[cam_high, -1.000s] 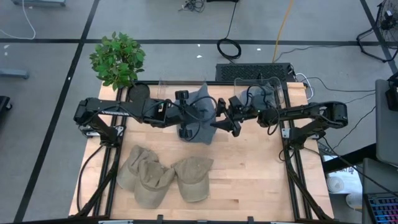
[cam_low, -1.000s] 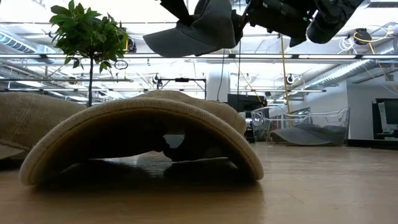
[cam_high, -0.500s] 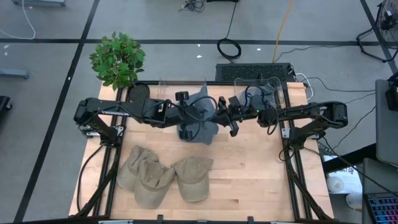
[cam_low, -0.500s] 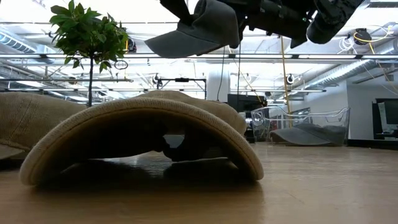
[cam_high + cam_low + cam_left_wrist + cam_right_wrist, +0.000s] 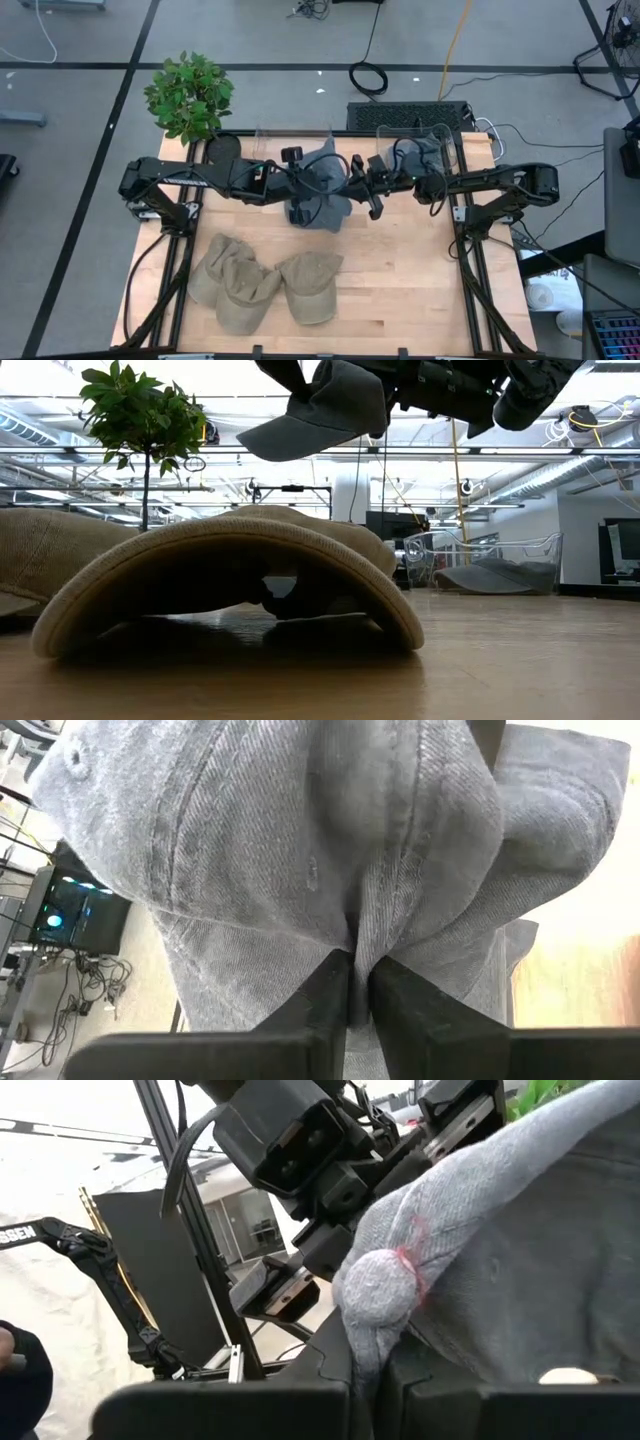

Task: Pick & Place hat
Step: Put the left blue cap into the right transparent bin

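Note:
A grey hat (image 5: 322, 183) hangs in the air over the far middle of the table, between my two grippers. In the low view the grey hat (image 5: 320, 408) shows high up, its brim slanting down. My left gripper (image 5: 300, 188) reaches it from the table's left and is shut on its crown. My right gripper (image 5: 366, 190) reaches it from the table's right and is shut on its cloth. Three tan hats (image 5: 262, 282) lie brim-down near the front edge, the closest tan hat (image 5: 230, 575) filling the low view. My left gripper pinches a raised fold of the hat's crown cloth (image 5: 352, 925) between its two fingers (image 5: 318, 995). It comes at the hat slanting down from the table's left. The hat is lifted clear of the table. My right gripper pinches a bunched lump of the hat's grey cloth (image 5: 378, 1292), marked with red thread, between its two fingers. It comes about level from the table's right. The hat hangs clear of the table; one layer or several, I cannot tell.
Two clear bins stand at the far edge, the left bin (image 5: 290, 140) and the right bin (image 5: 432, 140) with another grey hat (image 5: 490, 575) in it. A potted plant (image 5: 188, 95) stands at the far left corner. Bare wood (image 5: 420, 280) lies at the near right.
My right gripper has shut on the grey hat's cloth. The hat stays lifted, and its brim has tipped slightly downward in the low view. My left gripper keeps its hold.

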